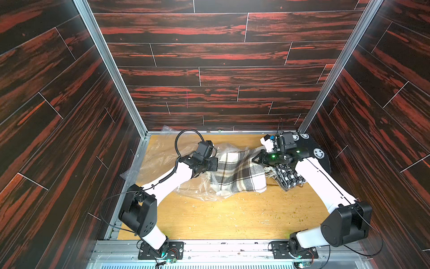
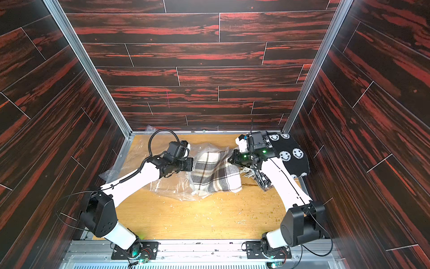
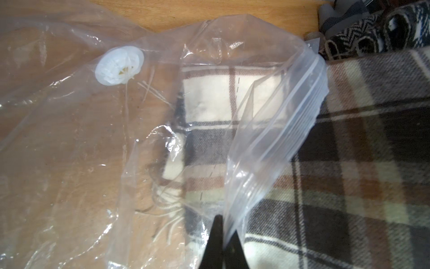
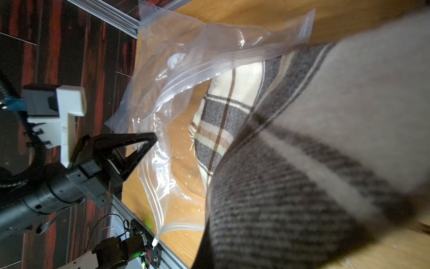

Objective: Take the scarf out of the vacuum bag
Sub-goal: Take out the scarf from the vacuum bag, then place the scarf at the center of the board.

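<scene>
With the left gripper (image 3: 224,235) pinched shut on the vacuum bag's (image 1: 160,151) zip edge (image 3: 290,111) and the right gripper (image 1: 256,160) clamped on the mid-table plaid scarf (image 1: 237,172), its left end inside the mouth, I'd pull steadily rightward, anchoring the bag.

Scarf (image 1: 235,173) partly in vacuum bag (image 1: 158,153) — on table (image 1: 221,221)

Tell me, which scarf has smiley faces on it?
The black scarf in the far right corner; the plaid scarf has only checked stripes.
</scene>
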Tool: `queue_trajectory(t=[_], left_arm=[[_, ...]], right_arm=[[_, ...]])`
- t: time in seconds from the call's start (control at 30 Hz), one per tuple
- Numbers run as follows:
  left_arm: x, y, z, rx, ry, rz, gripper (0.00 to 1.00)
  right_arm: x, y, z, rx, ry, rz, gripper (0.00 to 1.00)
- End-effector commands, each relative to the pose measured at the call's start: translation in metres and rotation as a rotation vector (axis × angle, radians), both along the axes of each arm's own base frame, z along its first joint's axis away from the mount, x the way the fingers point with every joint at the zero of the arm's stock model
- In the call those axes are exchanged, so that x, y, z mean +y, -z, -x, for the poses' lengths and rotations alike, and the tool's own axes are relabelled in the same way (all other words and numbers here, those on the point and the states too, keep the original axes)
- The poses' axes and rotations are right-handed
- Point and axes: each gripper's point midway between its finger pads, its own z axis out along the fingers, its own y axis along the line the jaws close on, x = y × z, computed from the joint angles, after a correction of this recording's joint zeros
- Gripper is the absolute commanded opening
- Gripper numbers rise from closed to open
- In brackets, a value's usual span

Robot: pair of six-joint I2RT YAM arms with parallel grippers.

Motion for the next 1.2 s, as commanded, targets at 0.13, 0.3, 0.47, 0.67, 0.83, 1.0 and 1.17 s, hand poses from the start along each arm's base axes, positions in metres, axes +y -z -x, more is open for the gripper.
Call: queue_trajectory(t=[0.13, 0.3, 0.47, 0.67, 0.83, 1.0, 1.17], left_arm=[[-0.008, -0.024, -0.007, -0.039, 0.029, 0.04, 0.0], [-0.015, -0.024, -0.009, -0.039, 0.043, 0.07, 0.0], [-0.018, -0.02, -0.01, -0.032, 0.053, 0.078, 0.0], [-0.019, -0.018, -0.008, -0.037, 0.064, 0.061, 0.0], [-0.019, -0.019, -0.005, -0.047, 0.07, 0.03, 0.0], [-0.02, -0.018, -0.005, -0.046, 0.072, 0.034, 0.0], [-0.02, -0.017, -0.005, -0.042, 0.068, 0.036, 0.0]], right_arm=[[-0.024, -0.022, 0.007, -0.034, 0.029, 0.103, 0.08], [-0.04, -0.032, 0.007, -0.039, 0.059, 0.18, 0.07], [-0.059, -0.041, 0.004, -0.054, 0.098, 0.247, 0.08], [-0.086, -0.05, -0.002, -0.087, 0.16, 0.387, 0.08], [-0.1, -0.068, -0.007, -0.132, 0.199, 0.459, 0.07], [-0.112, -0.085, -0.012, -0.167, 0.228, 0.527, 0.07], [-0.119, -0.102, -0.014, -0.203, 0.25, 0.556, 0.08]])
